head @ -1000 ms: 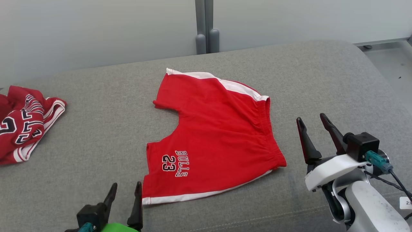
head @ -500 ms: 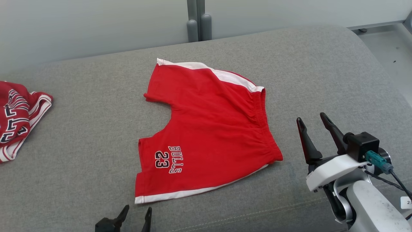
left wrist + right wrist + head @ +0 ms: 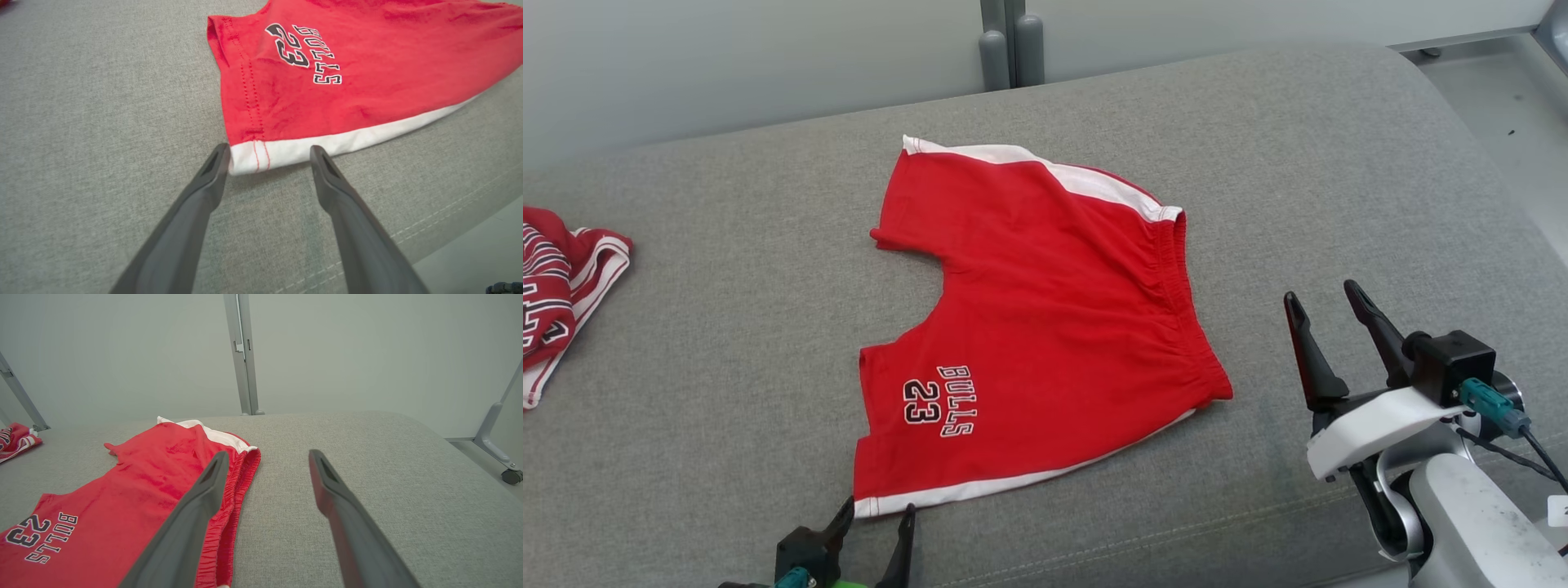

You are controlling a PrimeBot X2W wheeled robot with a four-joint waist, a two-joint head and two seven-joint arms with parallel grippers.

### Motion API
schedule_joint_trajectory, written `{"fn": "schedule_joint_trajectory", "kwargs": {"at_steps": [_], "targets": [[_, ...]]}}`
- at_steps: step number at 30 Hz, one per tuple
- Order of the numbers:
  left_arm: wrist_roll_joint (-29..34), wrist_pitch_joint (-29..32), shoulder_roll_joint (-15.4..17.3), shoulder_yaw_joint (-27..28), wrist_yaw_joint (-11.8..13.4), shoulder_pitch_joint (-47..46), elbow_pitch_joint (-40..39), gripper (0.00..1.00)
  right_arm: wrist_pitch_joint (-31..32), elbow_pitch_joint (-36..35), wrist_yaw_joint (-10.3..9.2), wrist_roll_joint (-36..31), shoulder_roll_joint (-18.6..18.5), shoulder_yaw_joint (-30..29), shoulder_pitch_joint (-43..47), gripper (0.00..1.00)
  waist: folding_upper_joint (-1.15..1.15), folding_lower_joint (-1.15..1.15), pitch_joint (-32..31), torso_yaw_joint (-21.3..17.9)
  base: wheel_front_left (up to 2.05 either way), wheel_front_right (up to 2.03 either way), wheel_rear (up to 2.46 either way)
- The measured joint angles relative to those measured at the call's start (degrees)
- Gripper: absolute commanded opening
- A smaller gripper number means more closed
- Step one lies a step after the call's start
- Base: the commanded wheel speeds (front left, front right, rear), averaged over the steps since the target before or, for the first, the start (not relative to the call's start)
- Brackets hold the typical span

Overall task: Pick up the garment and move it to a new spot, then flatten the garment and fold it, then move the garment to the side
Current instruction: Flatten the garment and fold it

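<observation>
A grey fabric-covered table stands before a pale wall with a grey post. Since a second ago the head camera has swung, so everything sits further up and left in its view; the things themselves have not shifted. The left gripper has moved: it was beside the near leg's edge and now has its spread, empty fingers on either side of the white hem corner. The right gripper stays released, holding nothing, above the table just right of the waistband.

The red shorts lie spread nearly flat at the table's middle. The elastic waistband is toward the right and both legs point left. White trim runs along the far and near edges, and "BULLS 23" is on the near leg. A second red garment lies crumpled at the far left.
</observation>
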Motion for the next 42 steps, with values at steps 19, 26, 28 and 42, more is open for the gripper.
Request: {"fn": "schedule_joint_trajectory", "kwargs": {"at_steps": [19,26,28,42], "targets": [[2.93,0.00,-0.57,-0.09,-1.71,-1.32,-0.22,0.00,0.00,4.52,2.24,-0.52,0.62,0.55,0.77,1.00,0.00,0.00,0.19,0.89,0.00,0.00,0.00],[3.56,0.00,-0.85,0.27,-2.18,-1.35,-0.92,0.00,0.13,9.79,4.89,-2.09,-1.26,3.83,2.59,1.00,0.00,0.00,-0.01,1.29,0.00,0.00,0.00],[3.98,0.00,-0.93,0.34,-2.20,-1.36,-1.20,0.00,0.20,10.62,5.52,-3.18,-1.96,4.61,2.65,1.00,0.00,0.00,0.05,1.56,0.00,0.00,0.00],[5.01,0.00,-1.89,0.53,-3.24,-3.52,-3.61,0.00,2.44,17.47,8.38,-11.69,-5.17,12.57,-4.71,1.00,0.00,0.00,2.30,4.45,0.00,0.00,0.00]]}}
